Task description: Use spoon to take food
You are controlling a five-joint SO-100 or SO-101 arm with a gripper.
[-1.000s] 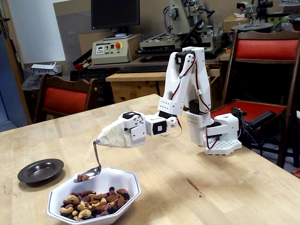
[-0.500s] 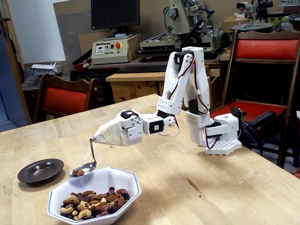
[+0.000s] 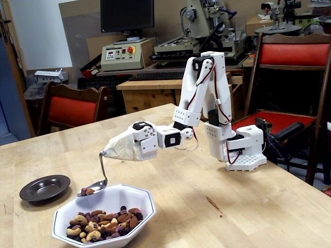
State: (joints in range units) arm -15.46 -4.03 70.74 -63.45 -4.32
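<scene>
Starting at the left of the fixed view, we find a small dark plate (image 3: 45, 187) sitting empty-looking on the wooden tabletop (image 3: 207, 206), well below the claw and to its left. Next comes the spoon (image 3: 96, 181): its thin handle drops steeply from the claw's tip, bends sharply, and ends in an oval bowl that hangs below and a little left of the claw. We see a couple of dark reddish-brown pieces lying in that bowl. It hovers just over the far left rim of the white octagonal bowl (image 3: 142, 209), clear of the heap inside and between the bowl and the dark plate. Most of the food (image 3: 103, 223), pale cashews mixed with brown nuts and dark purple-red pieces, lies across the bottom of the white bowl, straight below the claw.

Moving right, the claw (image 3: 105, 153) is wrapped in pale tape or cloth that covers its fingers, so we cannot tell how they stand; we only see the spoon's handle coming out of the wrapped tip. Behind the claw to the right, the white arm (image 3: 199, 98) folds up and back down to its base (image 3: 245, 150), which stands on the tabletop's far right edge. Two red-cushioned chairs stand beyond the tabletop.
</scene>
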